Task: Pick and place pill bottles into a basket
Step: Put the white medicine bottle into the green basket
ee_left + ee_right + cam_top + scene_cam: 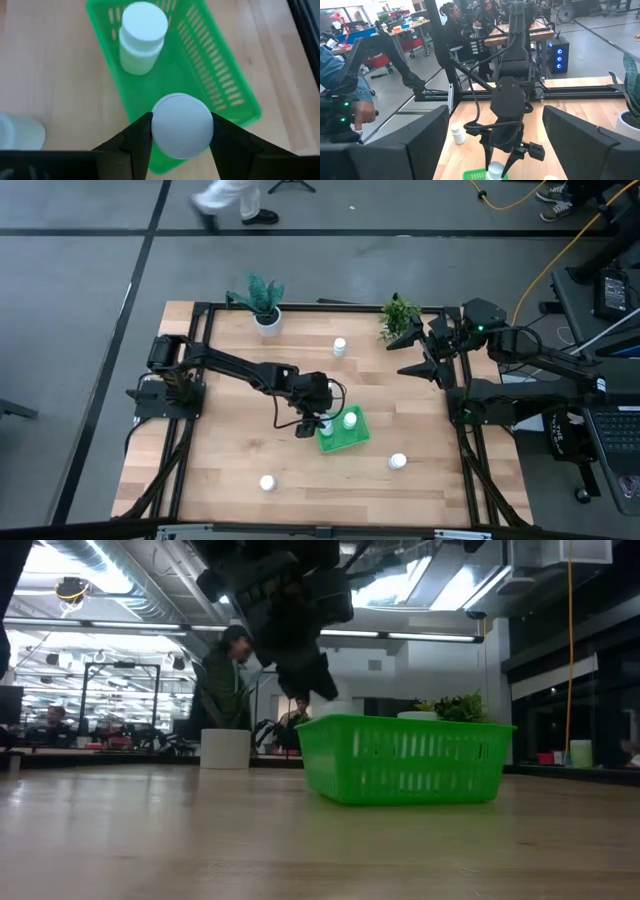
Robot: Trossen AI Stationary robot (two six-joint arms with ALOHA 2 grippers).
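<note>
- My left pincer (318, 423) hangs over the left end of the basket (357, 442), just below the middle of the high view, clamped on a pill bottle (182, 125) — in the left wrist view its white cap sits squeezed between the two dark fingers (134, 145), above the basket's near end.
- One bottle in the basket (350, 420) stands upright already, so I judge one placed and a second about to go in.
- Loose bottles I can count on the worktop (220, 430) in the high view: one near the top centre (339, 346), one at lower left (267, 482), one at lower right (398, 462).
- That makes five I can clearly count. The pale shape at the left edge of the left wrist view may be another, but I cannot tell.
- One basket, bright green, low slatted walls.
- My right pincer (425, 352) waits at the upper right of the high view, near the small plant (397, 314), its fingers spread wide and holding nothing.
- Left to do, as I read it — release this bottle, then fetch the three loose ones.
</note>
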